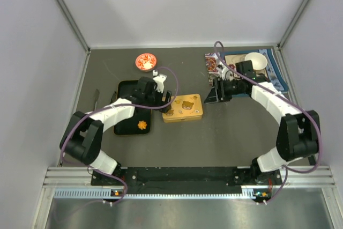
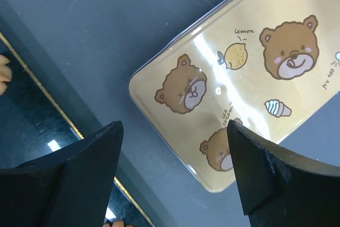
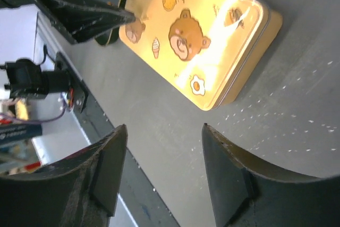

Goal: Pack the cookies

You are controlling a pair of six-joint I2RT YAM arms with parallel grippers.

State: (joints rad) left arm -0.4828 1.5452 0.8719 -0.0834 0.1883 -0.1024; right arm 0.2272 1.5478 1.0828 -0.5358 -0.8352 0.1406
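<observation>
Left claw [image 2: 173,127], jaws apart, hovers over bear tin [image 2: 249,78] lettered "lemon", "honey"

One small orange cookie [image 1: 142,125] with a scalloped, flower-like edge lies flat on the black tray [image 1: 124,127], close to its near right corner. In the left wrist view, two pale orange pieces [image 2: 3,73] also lie on the tray; both are cut off by the frame edge, so their shapes cannot be told.

Yellow bear-printed tin [image 3: 194,41], lid on, lying on the grey table [image 3: 297,126]. In the foreground, the right gripper [image 3: 163,152], fingers parted with nothing between them. At upper left, the left gripper [image 3: 90,11] just beside the tin's far end.
</observation>
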